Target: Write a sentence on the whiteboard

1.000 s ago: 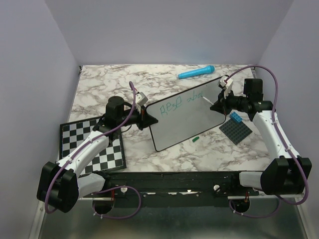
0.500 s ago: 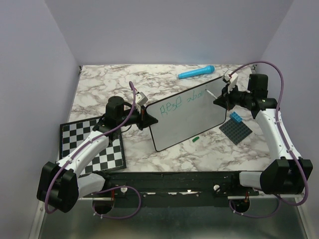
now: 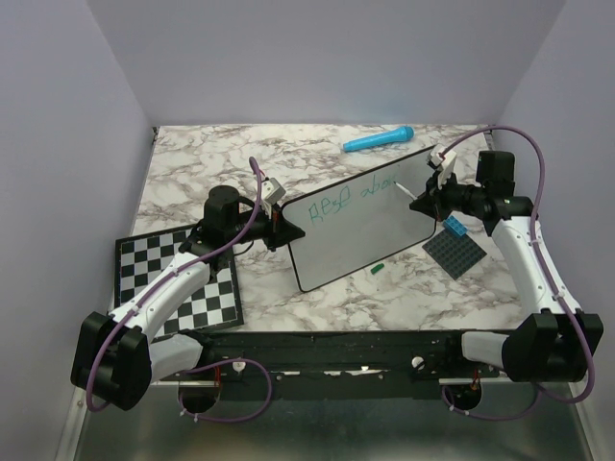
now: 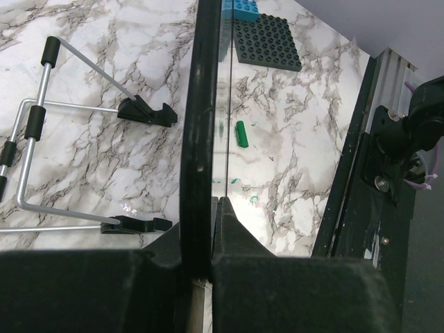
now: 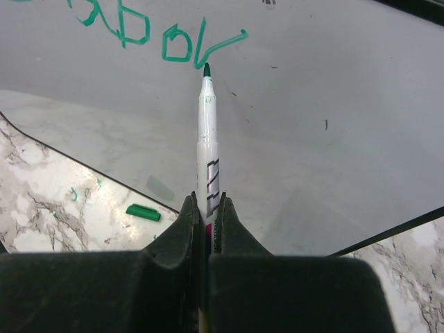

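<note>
The left pincer (image 4: 211, 208) was almost closed, clamped on the thin black rim of the large white rectangular whiteboard (image 3: 365, 240). It held the board tilted up off the marble table (image 3: 192, 173), so that the board stretched away from it toward the right pincer (image 5: 207, 208). That one was fully closed on the barrel of a slim white marker with a green tip (image 5: 206, 139), which stuck straight out ahead of its fingers. The tip sat at the bottom corner of the last letter of the green handwritten sentence (image 5: 166, 41); whether it touched the surface could not be told.

To write well here, the left pincer probably needed to hold rigid, since any pen pressure would push the board about that single clamped edge. Light, even contact seemed best. Little blank board was left on the line ahead of the tip, so a fresh line would likely have to begin lower, back toward the left pincer. A small green cap (image 3: 377, 268) lay on the table between the pincers, clear of the work.
</note>
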{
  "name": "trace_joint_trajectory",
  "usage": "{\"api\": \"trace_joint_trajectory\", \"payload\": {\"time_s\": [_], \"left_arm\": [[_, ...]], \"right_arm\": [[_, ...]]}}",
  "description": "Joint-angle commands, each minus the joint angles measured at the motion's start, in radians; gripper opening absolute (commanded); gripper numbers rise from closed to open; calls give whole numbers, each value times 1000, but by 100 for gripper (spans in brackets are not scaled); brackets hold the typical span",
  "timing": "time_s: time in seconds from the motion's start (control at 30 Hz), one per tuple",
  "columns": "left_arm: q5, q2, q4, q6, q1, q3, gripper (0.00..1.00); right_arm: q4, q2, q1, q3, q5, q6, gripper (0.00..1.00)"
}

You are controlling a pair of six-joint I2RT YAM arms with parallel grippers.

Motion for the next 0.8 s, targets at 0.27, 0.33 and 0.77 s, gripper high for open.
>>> {"api": "trace_joint_trajectory", "payload": {"time_s": [0.27, 0.33, 0.77], "left_arm": [[-84, 36, -153, 126, -7, -27, 0], [-83, 36, -155, 126, -7, -27, 0], [-81, 36, -155, 127, -7, -27, 0]], "right_arm": [[-6, 50, -3, 23, 34, 17, 0], [6, 52, -3, 24, 42, 23, 1], [45, 44, -33, 31, 79, 67, 0]]}}
